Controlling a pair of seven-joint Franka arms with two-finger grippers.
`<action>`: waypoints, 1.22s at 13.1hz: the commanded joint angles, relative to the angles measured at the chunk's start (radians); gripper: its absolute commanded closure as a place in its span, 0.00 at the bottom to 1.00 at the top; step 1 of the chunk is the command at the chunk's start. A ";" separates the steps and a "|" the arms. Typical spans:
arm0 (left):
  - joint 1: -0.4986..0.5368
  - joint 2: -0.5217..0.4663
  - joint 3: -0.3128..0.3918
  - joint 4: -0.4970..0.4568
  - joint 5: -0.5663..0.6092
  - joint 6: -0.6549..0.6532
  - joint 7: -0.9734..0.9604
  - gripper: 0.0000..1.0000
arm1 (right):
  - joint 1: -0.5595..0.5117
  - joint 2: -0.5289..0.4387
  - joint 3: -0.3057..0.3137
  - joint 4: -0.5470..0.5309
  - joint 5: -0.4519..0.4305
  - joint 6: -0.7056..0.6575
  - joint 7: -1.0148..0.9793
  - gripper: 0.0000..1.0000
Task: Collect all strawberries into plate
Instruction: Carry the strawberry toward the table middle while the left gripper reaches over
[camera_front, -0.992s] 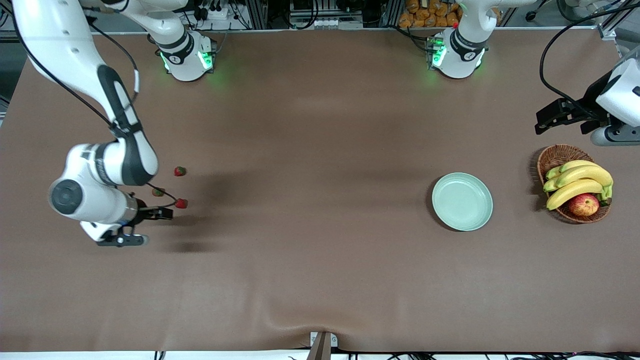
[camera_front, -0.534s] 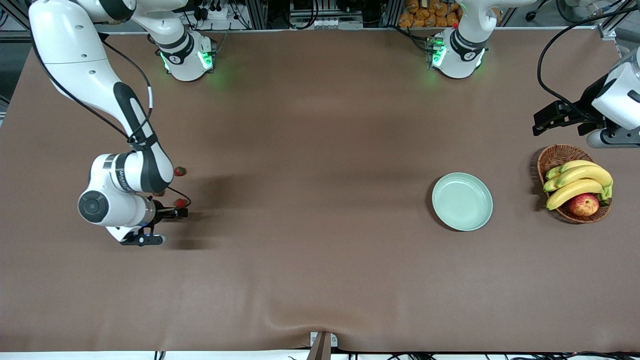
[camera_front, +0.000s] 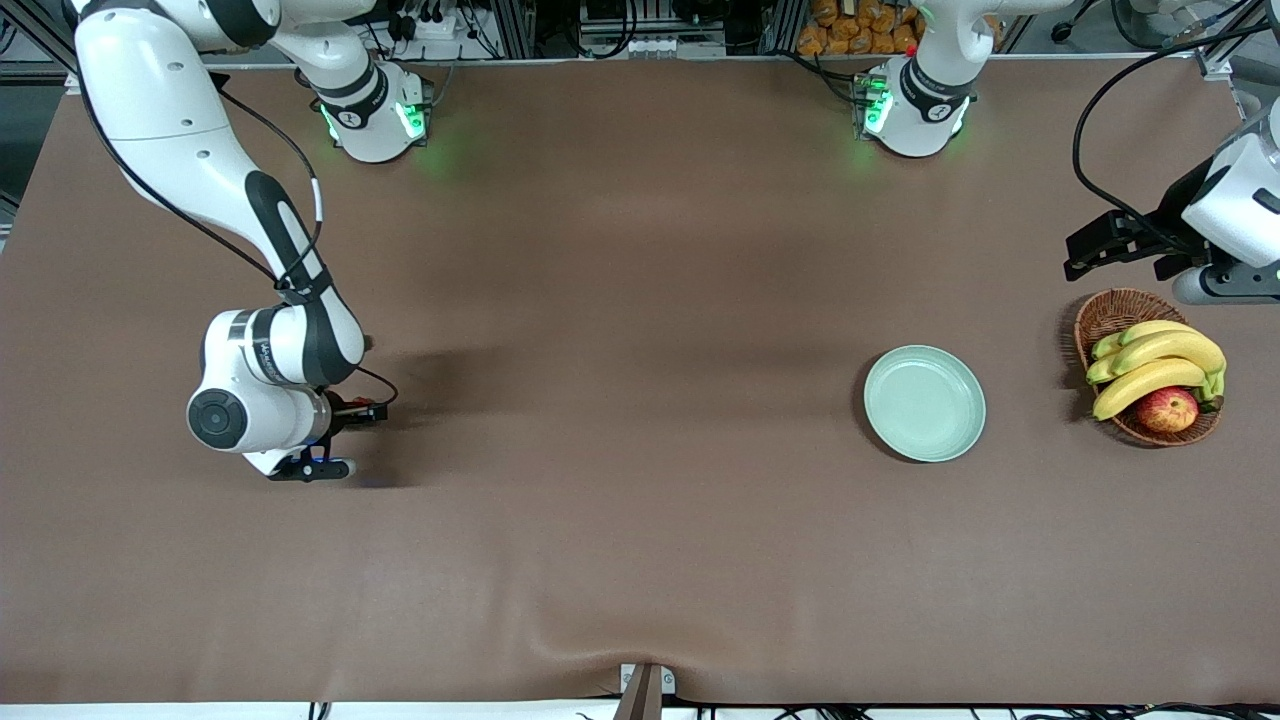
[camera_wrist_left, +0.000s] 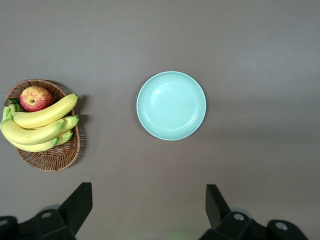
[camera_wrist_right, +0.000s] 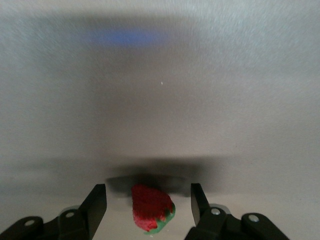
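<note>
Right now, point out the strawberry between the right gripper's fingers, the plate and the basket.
strawberry (camera_wrist_right: 151, 207): right wrist view, on its red flesh.
plate (camera_front: 925, 403): front view, middle of its bare floor.
basket (camera_wrist_left: 54, 157): left wrist view, on its bare wicker rim.

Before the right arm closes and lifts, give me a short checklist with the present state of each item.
1. Strawberry between the jaws of the right gripper: ok, a gap shows on each side.
2. Strawberry gripped: not ok, the fingers are not touching it.
3. Plate bare for the drop: ok.
4. Left gripper out of the way: ok, it waits open, up near the basket.
5. The two other strawberries' places: cannot tell, the right arm hides them.
</note>
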 joint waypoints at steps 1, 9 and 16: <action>0.004 -0.005 0.000 -0.005 -0.012 0.003 0.014 0.00 | 0.006 -0.004 -0.007 -0.009 0.015 0.000 -0.009 0.82; 0.010 -0.006 0.000 -0.018 -0.009 -0.003 0.014 0.00 | 0.283 0.008 -0.007 0.174 0.373 0.026 0.161 1.00; -0.003 -0.003 -0.032 -0.227 -0.009 0.145 -0.012 0.00 | 0.697 0.226 -0.040 0.347 0.873 0.409 0.259 1.00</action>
